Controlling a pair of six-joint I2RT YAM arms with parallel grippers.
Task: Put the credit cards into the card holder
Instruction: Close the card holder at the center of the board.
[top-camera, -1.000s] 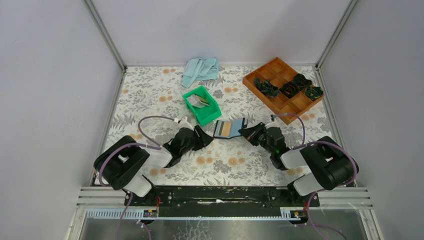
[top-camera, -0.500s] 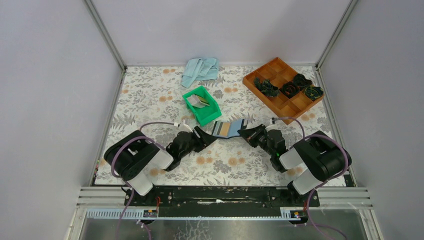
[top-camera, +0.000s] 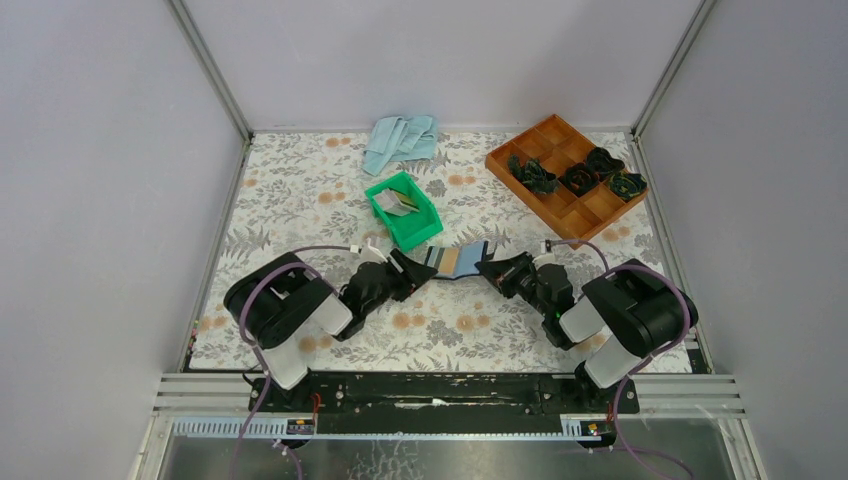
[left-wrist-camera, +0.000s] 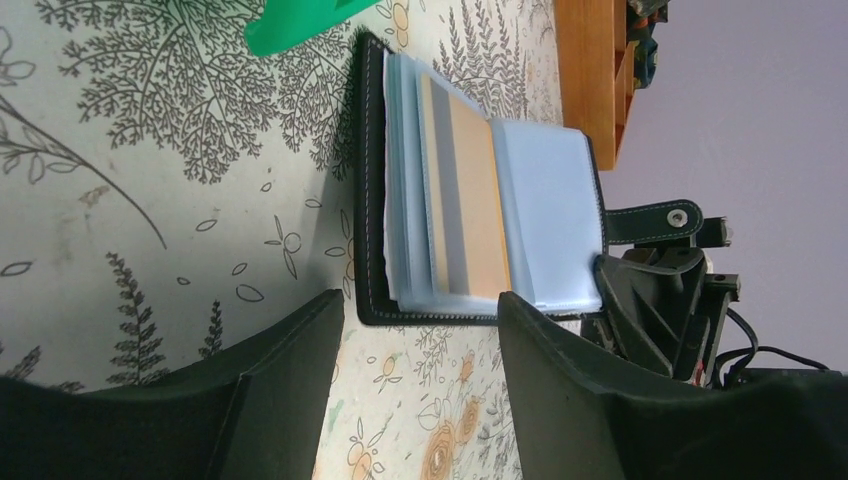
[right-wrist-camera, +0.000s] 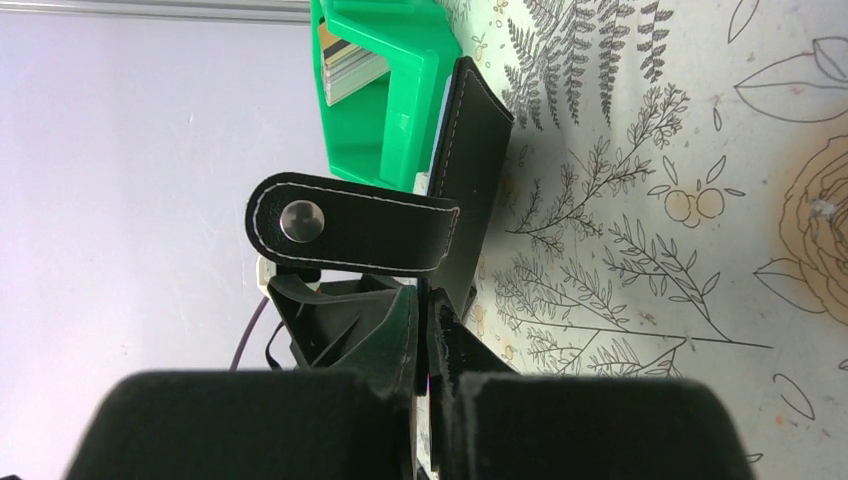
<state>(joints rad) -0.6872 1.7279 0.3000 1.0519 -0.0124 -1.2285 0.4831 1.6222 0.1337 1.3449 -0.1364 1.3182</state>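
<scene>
Since the small black folding leather card holder (top-camera: 456, 260) lies opened at the middle of the top view, stretched left to right between the two arms, the coming move turns on which end each arm commands. Nearest, at the bottom of the left wrist view, the left gripper (left-wrist-camera: 420, 310) stands well apart with nothing in it, its fingers (left-wrist-camera: 290, 360) either side of the holder's near edge; whether they touch it I cannot tell. The right gripper (right-wrist-camera: 428, 305) is clamped tight on the opposite black cover, just under the snap closure tab (right-wrist-camera: 350, 225), propping that side off the floral table (top-camera: 300, 200). Between them the clear plastic sleeves (left-wrist-camera: 545, 200) fan open, and one flat tan-orange card with a grey stripe (left-wrist-camera: 470, 200) sits in a sleeve. Just beyond the holder, toward its upper left in the top view, the bright green plastic bin (top-camera: 420, 232) holds the other thin credit cards (top-camera: 397, 203). By that layout the left arm looks the nearer one to fetch them, while the right steadies the holder.
</scene>
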